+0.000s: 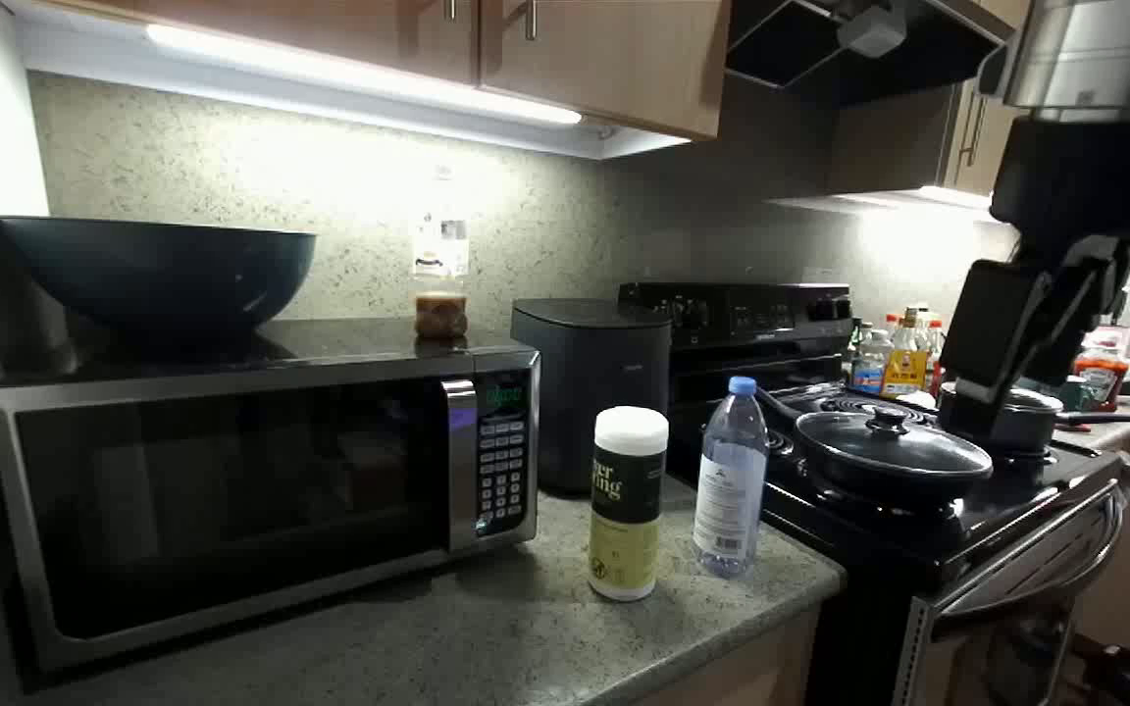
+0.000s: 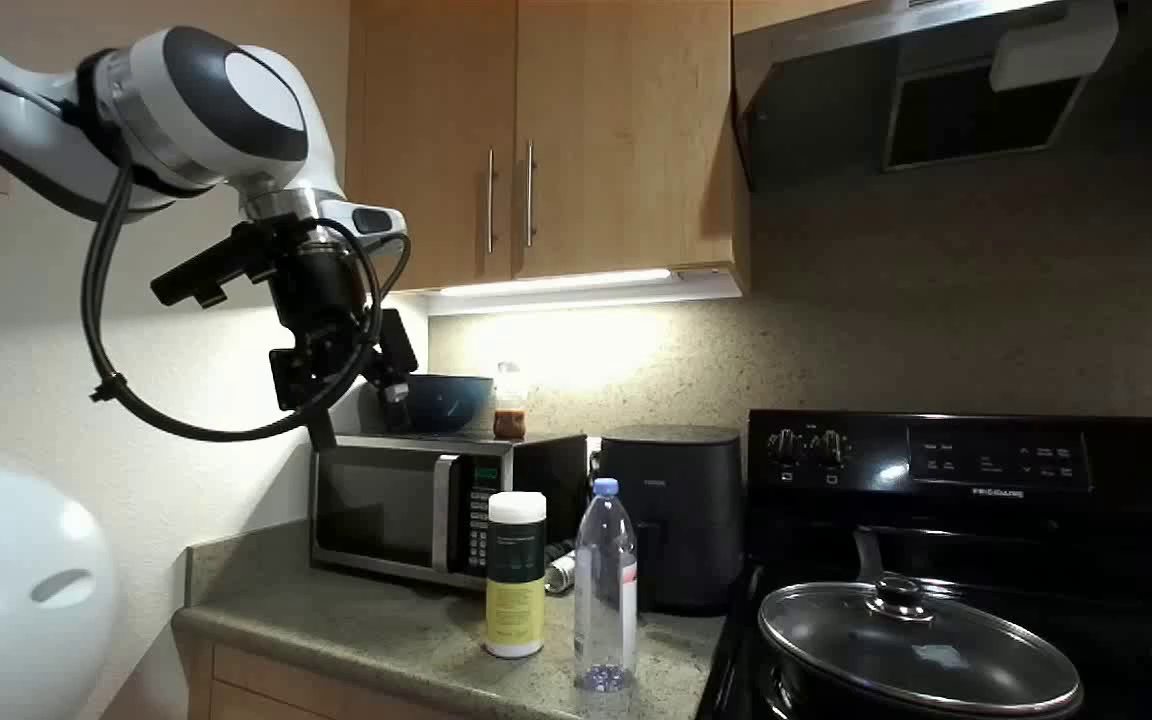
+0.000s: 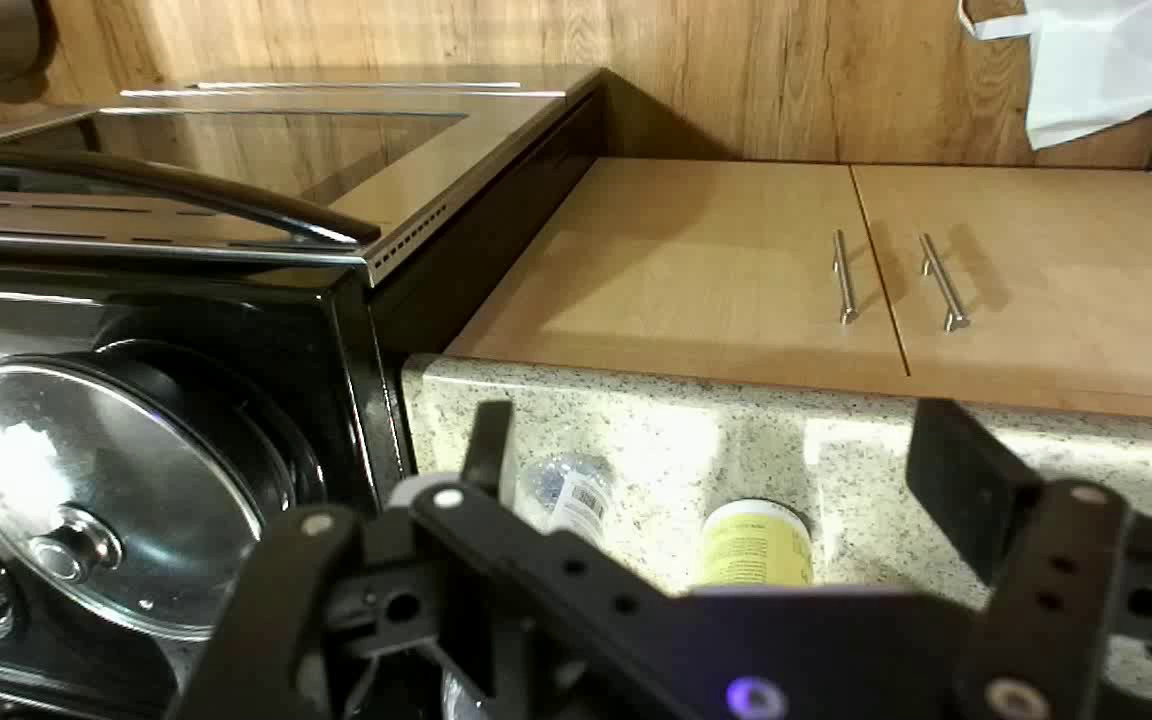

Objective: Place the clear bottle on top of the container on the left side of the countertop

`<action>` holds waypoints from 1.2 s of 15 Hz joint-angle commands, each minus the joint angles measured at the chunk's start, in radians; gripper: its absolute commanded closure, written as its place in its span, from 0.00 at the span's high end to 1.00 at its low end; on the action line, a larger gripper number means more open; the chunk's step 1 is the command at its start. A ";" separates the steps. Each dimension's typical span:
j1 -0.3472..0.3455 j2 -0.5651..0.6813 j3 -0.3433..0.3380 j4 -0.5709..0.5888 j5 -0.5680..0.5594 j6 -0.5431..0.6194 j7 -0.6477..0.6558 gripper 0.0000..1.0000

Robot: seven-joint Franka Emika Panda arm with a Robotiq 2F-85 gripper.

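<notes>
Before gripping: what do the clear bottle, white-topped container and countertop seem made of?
Clear bottle: glossy plastic, probably; see-through, bright highlights.
Container: likely plastic, low sheen; smooth white top, though printed sides leave that open.
Countertop: speckled, shiny in the wrist view; stone or laminate, I can't tell.

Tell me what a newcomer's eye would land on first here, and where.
Likely the gripper, open and raised higher than the countertop. Next, the blue-capped clear bottle and the white-lidded container, standing upright side by side near the stove. Then perhaps the big dark bowl on top of the microwave.
</notes>
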State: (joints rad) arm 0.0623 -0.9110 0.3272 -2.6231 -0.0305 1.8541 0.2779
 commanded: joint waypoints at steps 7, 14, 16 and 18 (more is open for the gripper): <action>0.018 0.006 -0.013 0.002 -0.013 -0.002 0.012 1.00; -0.099 0.092 -0.070 0.007 -0.118 0.072 0.029 1.00; -0.141 0.126 -0.100 0.011 -0.155 0.096 0.038 1.00; -0.165 0.145 -0.113 0.012 -0.165 0.080 0.054 1.00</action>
State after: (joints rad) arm -0.0767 -0.8153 0.2304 -2.6231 -0.1597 1.9355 0.2820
